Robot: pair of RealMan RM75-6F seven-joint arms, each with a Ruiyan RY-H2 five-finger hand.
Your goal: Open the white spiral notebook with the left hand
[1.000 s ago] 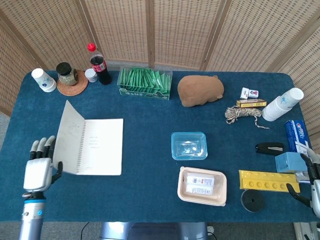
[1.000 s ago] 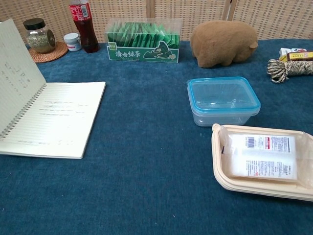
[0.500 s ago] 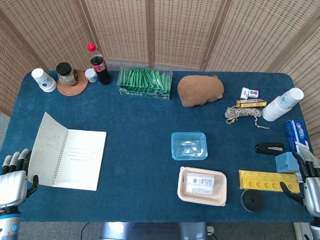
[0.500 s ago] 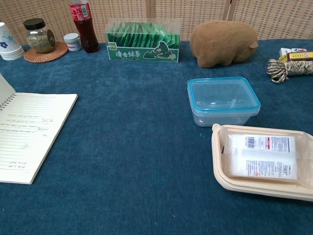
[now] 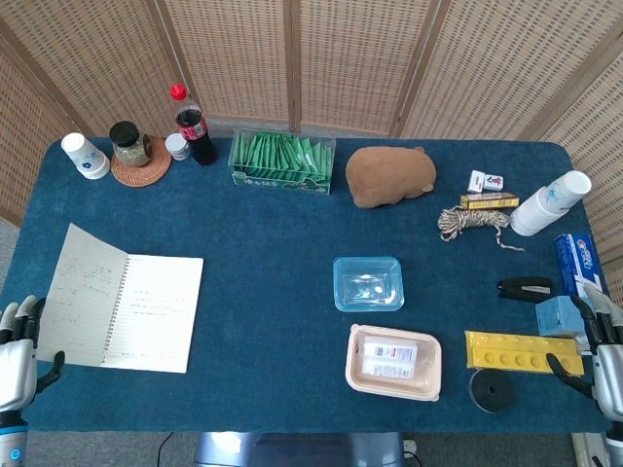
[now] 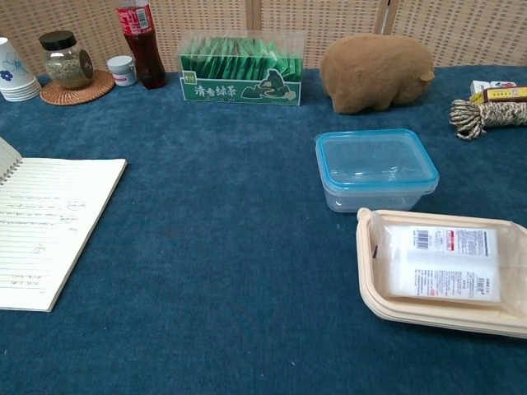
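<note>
Notebook lies open, left hand clear of it

Head view: the left hand [image 5: 17,342] sits at the near left corner, fingers apart, holding nothing, just beside the white spiral notebook [image 5: 125,298], now flatter on the blue surface [image 5: 273,233] than a second ago; the right hand [image 5: 602,352], near right, is empty too. Chest view: only the notebook's right page [image 6: 45,226] shows, shifted slightly left.

notebook [image 5: 125,310] lies open left of the plastic container [image 5: 368,283].
</note>
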